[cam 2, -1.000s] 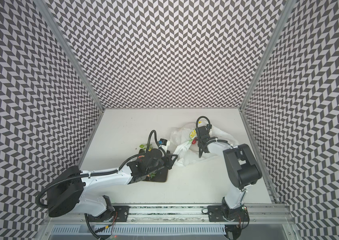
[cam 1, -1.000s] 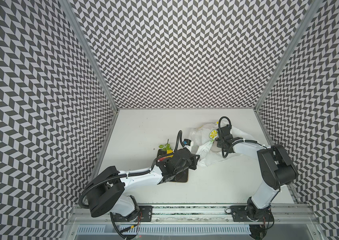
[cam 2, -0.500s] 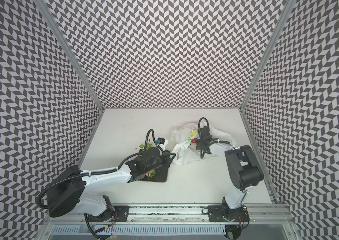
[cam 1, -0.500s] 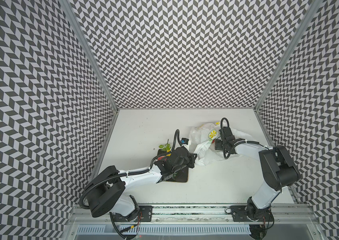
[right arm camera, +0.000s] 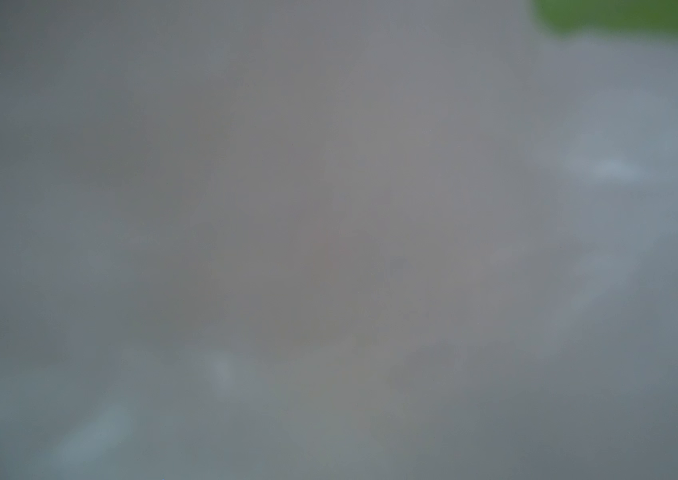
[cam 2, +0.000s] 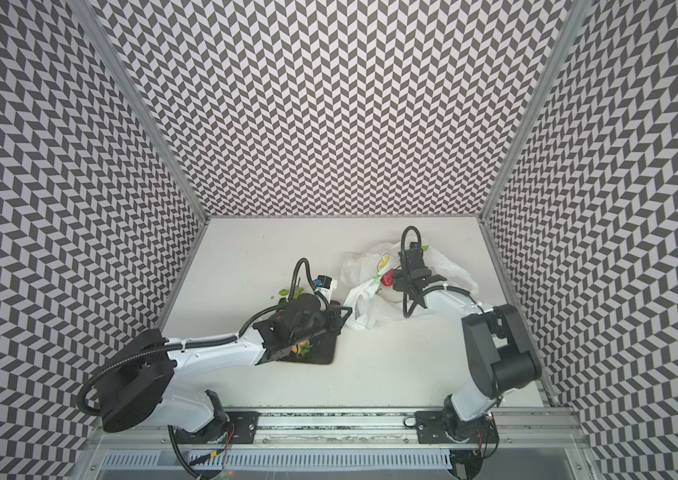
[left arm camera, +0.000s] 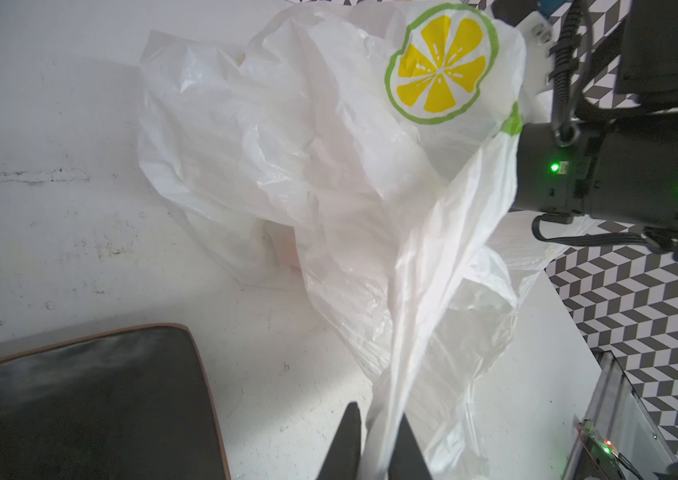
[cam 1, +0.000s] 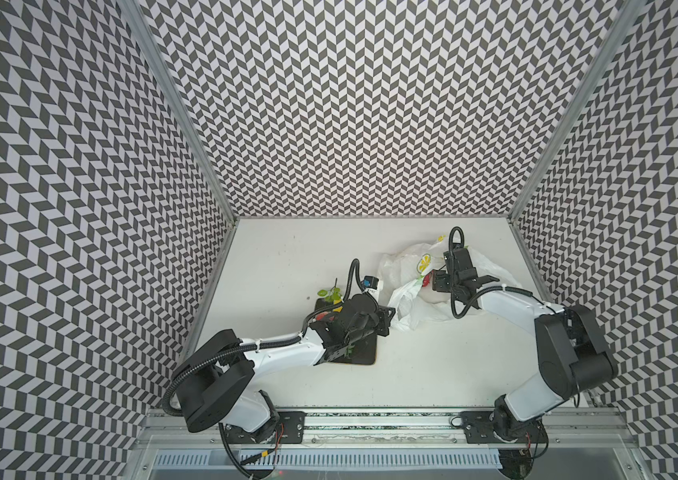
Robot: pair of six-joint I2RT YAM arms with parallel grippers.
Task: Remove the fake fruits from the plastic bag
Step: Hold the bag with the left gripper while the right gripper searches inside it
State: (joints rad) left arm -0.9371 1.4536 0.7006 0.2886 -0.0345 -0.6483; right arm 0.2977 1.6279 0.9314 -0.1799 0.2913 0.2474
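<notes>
The plastic bag (cam 1: 404, 270) (cam 2: 364, 266) lies crumpled right of centre, white with a lemon-slice print (left arm camera: 439, 62). My left gripper (left arm camera: 374, 440) is shut on a twisted strip of the bag's plastic (left arm camera: 420, 311); in both top views it sits at the bag's near-left edge (cam 1: 389, 320) (cam 2: 343, 316). My right gripper (cam 1: 433, 282) (cam 2: 396, 279) reaches into the bag's mouth from the right. A red fruit (cam 1: 426, 281) (cam 2: 387, 277) shows at its tip. Its fingers are hidden, and the right wrist view is blurred out by plastic film.
A dark square plate (cam 1: 364, 353) (cam 2: 325, 353) (left arm camera: 79, 395) lies under the left wrist. It holds a red fruit (cam 1: 322, 327), an orange one (cam 2: 299, 348) and a leafy green twig (cam 1: 329, 294) (cam 2: 292, 293). Patterned walls enclose the white table on three sides.
The left wrist has shifted slightly over the plate. The right gripper has edged a little over the bag. The bag's shape has barely changed.
</notes>
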